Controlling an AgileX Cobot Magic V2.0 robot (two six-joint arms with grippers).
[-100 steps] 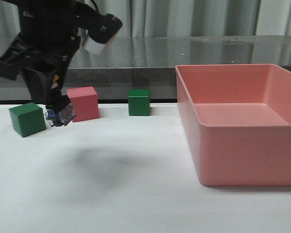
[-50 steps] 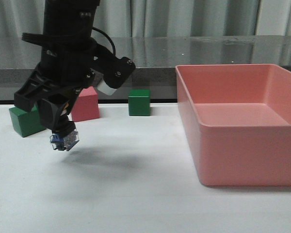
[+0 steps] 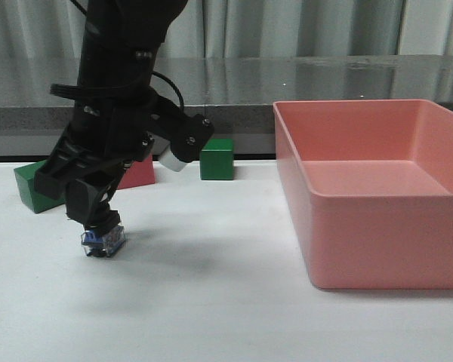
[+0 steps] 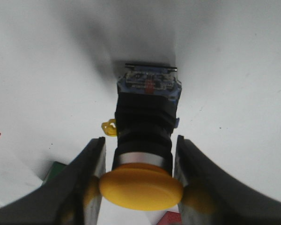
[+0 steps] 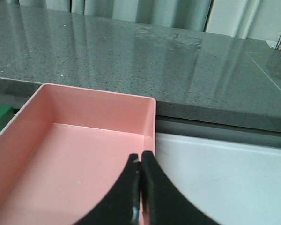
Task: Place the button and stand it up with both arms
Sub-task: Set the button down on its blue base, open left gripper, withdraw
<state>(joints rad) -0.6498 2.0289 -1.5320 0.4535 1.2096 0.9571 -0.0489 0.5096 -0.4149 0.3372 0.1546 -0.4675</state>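
Observation:
The button (image 3: 102,241) has its clear-blue base block down on or just above the white table, left of the middle. My left gripper (image 3: 98,220) comes down on it from above and is shut on it. In the left wrist view the button (image 4: 147,122) shows its yellow cap, silver ring and black body between the two fingers (image 4: 91,164), with the base toward the table. My left gripper (image 4: 140,140) holds it upright. My right gripper (image 5: 140,157) is shut and empty, hanging over the near right corner of the pink bin (image 5: 61,154). It is out of the front view.
A green cube (image 3: 29,188) and a pink cube (image 3: 140,175) stand behind the left arm, partly hidden. Another green cube (image 3: 216,158) stands at the back middle. The large pink bin (image 3: 377,226) fills the right side. A grey counter runs along the back.
My left arm has come almost straight down with the button, from the height of the cubes to the table surface. The right arm's earlier state is not shown.

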